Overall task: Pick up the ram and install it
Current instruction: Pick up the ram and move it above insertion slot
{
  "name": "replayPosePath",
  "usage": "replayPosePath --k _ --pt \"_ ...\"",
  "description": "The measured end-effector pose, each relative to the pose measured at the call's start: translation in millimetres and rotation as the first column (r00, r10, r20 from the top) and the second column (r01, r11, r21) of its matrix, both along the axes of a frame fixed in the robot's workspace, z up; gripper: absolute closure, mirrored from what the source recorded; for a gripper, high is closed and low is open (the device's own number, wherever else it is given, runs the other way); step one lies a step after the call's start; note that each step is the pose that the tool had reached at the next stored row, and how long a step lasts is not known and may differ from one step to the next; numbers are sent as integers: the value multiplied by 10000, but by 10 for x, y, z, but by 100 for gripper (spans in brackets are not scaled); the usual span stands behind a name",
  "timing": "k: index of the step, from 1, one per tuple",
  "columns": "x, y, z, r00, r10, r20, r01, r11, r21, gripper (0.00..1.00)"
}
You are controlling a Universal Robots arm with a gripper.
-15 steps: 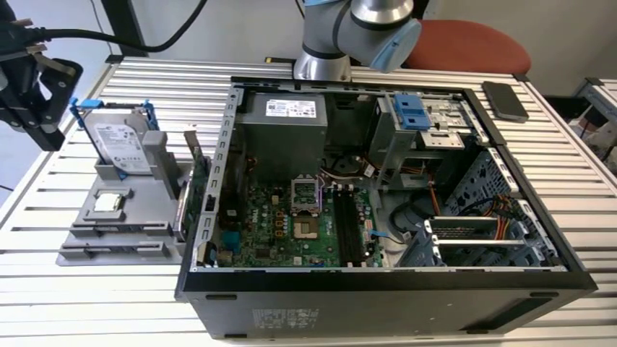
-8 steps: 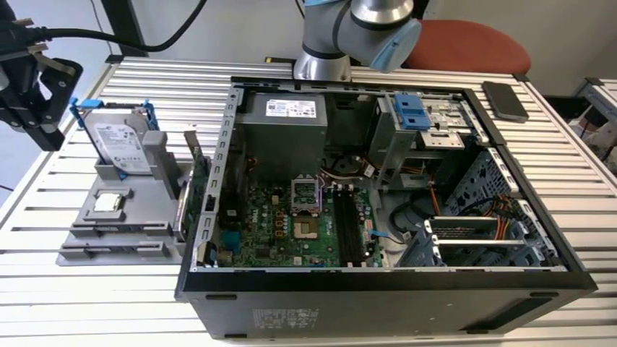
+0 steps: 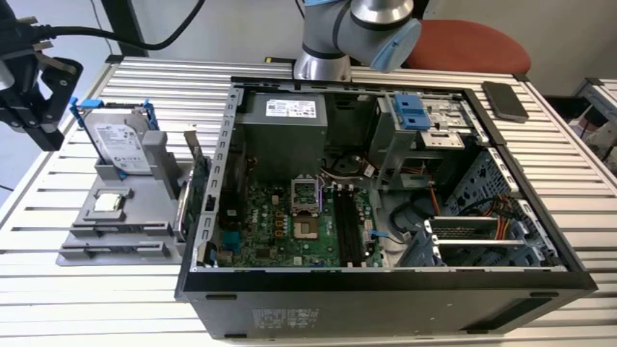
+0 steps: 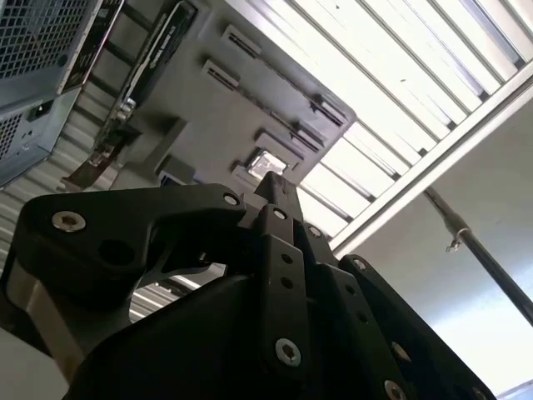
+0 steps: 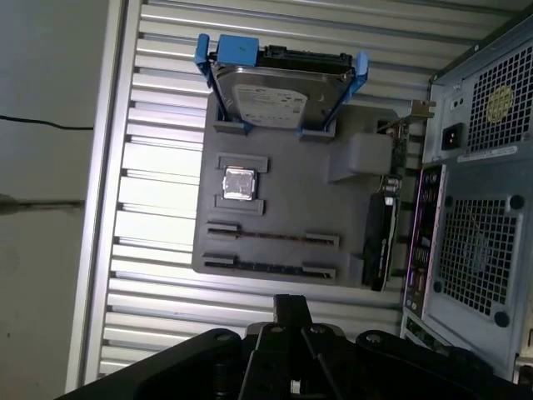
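Observation:
My black gripper (image 3: 43,134) hangs at the exterior view's far left, above the slatted table's edge and apart from everything. In both wrist views its fingers (image 5: 291,307) meet in one narrow tip with nothing between them, and the gripper (image 4: 273,187) is shut. A grey holder tray (image 5: 283,200) lies ahead of it, and its two long slots (image 5: 271,235) look like thin dark lines. The ram is hidden from me; I cannot pick it out in the tray or in the case. The open computer case (image 3: 386,278) shows long black memory slots (image 3: 347,224) on its motherboard.
On the grey tray (image 3: 135,210) a silver hard drive (image 3: 121,141) leans in a blue frame beside a small square chip (image 3: 108,202). A green expansion card (image 3: 196,173) stands upright between tray and case. A phone (image 3: 504,100) lies at the back right.

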State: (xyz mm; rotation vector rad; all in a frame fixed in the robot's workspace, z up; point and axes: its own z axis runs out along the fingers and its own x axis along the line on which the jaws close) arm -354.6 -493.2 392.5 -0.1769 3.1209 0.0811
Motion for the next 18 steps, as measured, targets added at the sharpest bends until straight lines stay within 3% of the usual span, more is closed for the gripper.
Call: replayPosePath --k 6,10,14,18 --pt "0 0 0 9991 432 0 -432 9991 0 100" --pt "0 0 0 9963 858 0 -858 9963 0 100" --pt "0 0 1 9913 1315 -1 -1315 9913 -1 100" --pt "0 0 0 9831 1832 1 -1832 9831 0 100"
